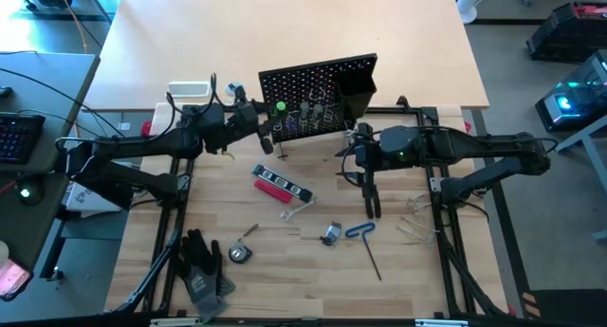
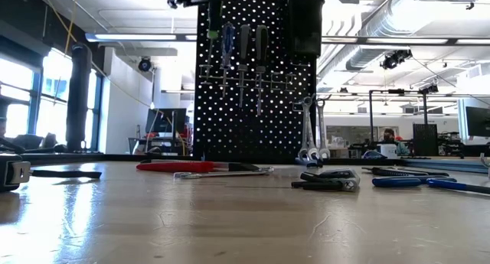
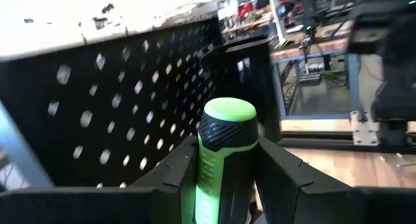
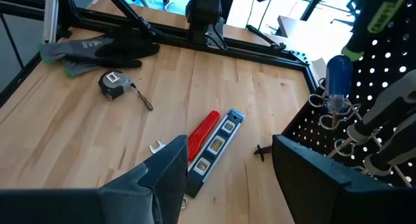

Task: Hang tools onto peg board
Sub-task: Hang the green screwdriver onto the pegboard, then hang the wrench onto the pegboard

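Nearest to the camera lie the black work gloves point(image 1: 202, 268), at the near left corner of the wooden table point(image 1: 285, 289). A little farther in are a small tape measure point(image 1: 239, 253), a blue-handled hex key point(image 1: 361, 232) on the right, a silver wrench point(image 1: 297, 211), and a red-black flat tool point(image 1: 277, 186) beside a small level.

Beyond these hangs the right gripper point(image 1: 371, 206). Its fingers are about half open and hold nothing; it waits over the table, near the hex key.

Farther still, the left gripper point(image 1: 268, 137) is at the left end of the peg board point(image 1: 318, 81). Its fingers pinch the green screwdriver point(image 3: 222, 160) by the handle. In the left wrist view the handle stands upright between the two fingers, with its rounded cap on top and the perforated panel just behind it. The long axis therefore looks close to vertical, and the shaft is hidden below. The wire ring holders point(image 4: 339, 145) lie just beside and under the tool, so the coming move is probably a short descent into a free ring, next to the blue screwdriver point(image 4: 338, 83). The left arm is clearly the nearer one for this.

On the board hang already three screwdrivers and some wrenches point(image 2: 309, 134). Behind the table is a workshop room with windows on the left.
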Robot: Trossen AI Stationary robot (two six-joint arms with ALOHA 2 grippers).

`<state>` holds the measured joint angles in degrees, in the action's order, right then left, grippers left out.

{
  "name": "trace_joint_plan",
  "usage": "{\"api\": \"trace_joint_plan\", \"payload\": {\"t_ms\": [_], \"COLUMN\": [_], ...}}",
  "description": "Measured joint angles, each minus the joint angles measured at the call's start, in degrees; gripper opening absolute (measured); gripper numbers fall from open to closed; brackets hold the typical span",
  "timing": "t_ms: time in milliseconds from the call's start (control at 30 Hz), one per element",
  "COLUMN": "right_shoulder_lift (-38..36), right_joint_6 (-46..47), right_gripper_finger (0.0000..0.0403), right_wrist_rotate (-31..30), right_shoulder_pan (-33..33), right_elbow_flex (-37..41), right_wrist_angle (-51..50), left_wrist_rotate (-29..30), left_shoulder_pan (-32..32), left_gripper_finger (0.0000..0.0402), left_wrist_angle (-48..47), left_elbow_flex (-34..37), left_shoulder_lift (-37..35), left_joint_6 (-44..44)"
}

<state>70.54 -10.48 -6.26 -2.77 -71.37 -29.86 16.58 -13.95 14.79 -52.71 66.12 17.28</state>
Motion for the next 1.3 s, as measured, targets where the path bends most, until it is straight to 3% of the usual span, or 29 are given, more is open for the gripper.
{"api": "trace_joint_plan", "payload": {"t_ms": [533,1067,1300], "right_shoulder_lift": [0.00,0.00,0.00], "right_joint_6": [0.17,3.03,4.48], "right_gripper_finger": [0.0213,0.0213,0.0213], "right_wrist_rotate": [-1.18,-2.65,-3.85], "right_shoulder_pan": [-1.53,-1.53,-1.53], "right_elbow_flex": [0.02,0.02,0.04], "right_wrist_angle": [-1.61,-6.67,-9.49], "left_wrist_rotate": [0.49,0.28,0.50], "left_shoulder_pan": [-5.96,-5.18,-3.50], "left_gripper_finger": [0.0124,0.0157,0.0192], "left_wrist_angle": [-2.76,-6.11,-6.69], "left_elbow_flex": [0.04,0.04,0.04], "left_shoulder_lift": [2.54,2.50,0.72], "left_joint_6": [-9.91,-12.43,-11.52]}}
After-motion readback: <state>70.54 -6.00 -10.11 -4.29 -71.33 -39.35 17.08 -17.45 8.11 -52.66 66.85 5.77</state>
